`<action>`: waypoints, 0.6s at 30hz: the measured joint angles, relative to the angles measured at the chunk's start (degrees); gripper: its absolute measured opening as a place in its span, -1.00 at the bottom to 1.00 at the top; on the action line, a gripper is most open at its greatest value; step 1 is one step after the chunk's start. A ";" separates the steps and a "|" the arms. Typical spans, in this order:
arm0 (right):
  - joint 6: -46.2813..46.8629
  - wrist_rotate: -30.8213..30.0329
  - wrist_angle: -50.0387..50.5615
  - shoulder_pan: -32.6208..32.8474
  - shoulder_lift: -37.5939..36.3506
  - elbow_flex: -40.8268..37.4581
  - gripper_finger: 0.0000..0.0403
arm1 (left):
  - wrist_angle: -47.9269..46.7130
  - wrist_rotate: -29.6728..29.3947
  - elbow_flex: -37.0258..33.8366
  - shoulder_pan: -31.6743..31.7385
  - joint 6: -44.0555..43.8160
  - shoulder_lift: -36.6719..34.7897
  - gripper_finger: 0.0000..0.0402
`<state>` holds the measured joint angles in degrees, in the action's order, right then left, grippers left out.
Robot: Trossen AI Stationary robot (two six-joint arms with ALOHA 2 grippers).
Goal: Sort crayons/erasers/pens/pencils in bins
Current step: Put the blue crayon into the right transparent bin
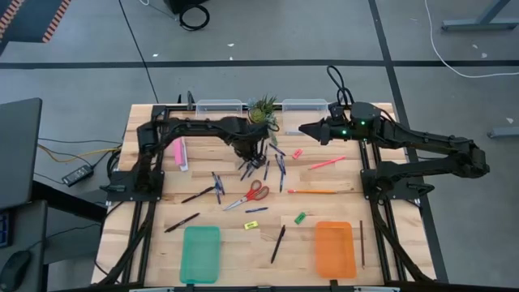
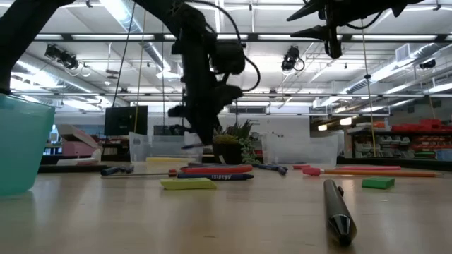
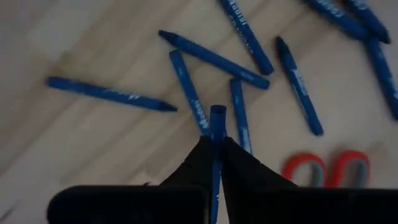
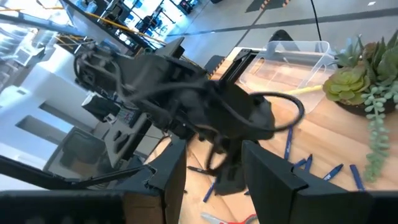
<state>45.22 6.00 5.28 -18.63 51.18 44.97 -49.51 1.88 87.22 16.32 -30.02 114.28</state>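
My left gripper (image 1: 247, 154) hangs over the cluster of blue crayons (image 1: 272, 166) in front of the potted plant, shut on one blue crayon (image 3: 217, 124). Several other blue crayons (image 3: 214, 59) lie flat on the wood below it. My right gripper (image 1: 306, 130) waits open, raised at the far right; its wrist view shows its fingers (image 4: 214, 177) apart with nothing between them. Two clear bins (image 1: 219, 105) (image 1: 305, 104) stand at the far edge. A teal tray (image 1: 201, 253) and an orange tray (image 1: 335, 249) lie at the near edge. My left gripper pinches the blue crayon between its two fingers (image 3: 239, 165), coming from above and pointing steeply down. The crayon runs along the fingers, and its free end (image 3: 217, 115) sticks out past the fingertips. It hangs above the crayons on the table.
Red-handled scissors (image 1: 251, 195) lie near the crayons. A pink box (image 1: 181, 154) sits at the left. Black pens (image 1: 278, 243) (image 1: 182, 222), an orange pencil (image 1: 312, 191), and green (image 1: 300, 217), yellow (image 1: 251, 225) and pink (image 1: 298, 152) erasers are scattered about. The plant (image 1: 263, 111) stands between the clear bins.
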 joint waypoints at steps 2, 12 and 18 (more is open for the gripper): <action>-0.44 -0.05 0.00 -0.01 -0.02 0.01 -0.20 | -0.16 -0.17 1.98 0.42 0.58 -1.06 -0.91; -0.49 1.62 7.23 0.06 -1.30 0.00 -0.20 | 1.02 0.58 17.95 4.96 1.63 -3.63 -0.90; -0.88 0.56 7.50 0.01 -1.70 0.00 -0.20 | 9.13 7.72 25.27 7.63 -2.56 -3.73 -0.87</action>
<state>44.34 6.56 12.78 -18.61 49.47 44.97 -40.38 9.61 112.49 23.95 -32.58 110.54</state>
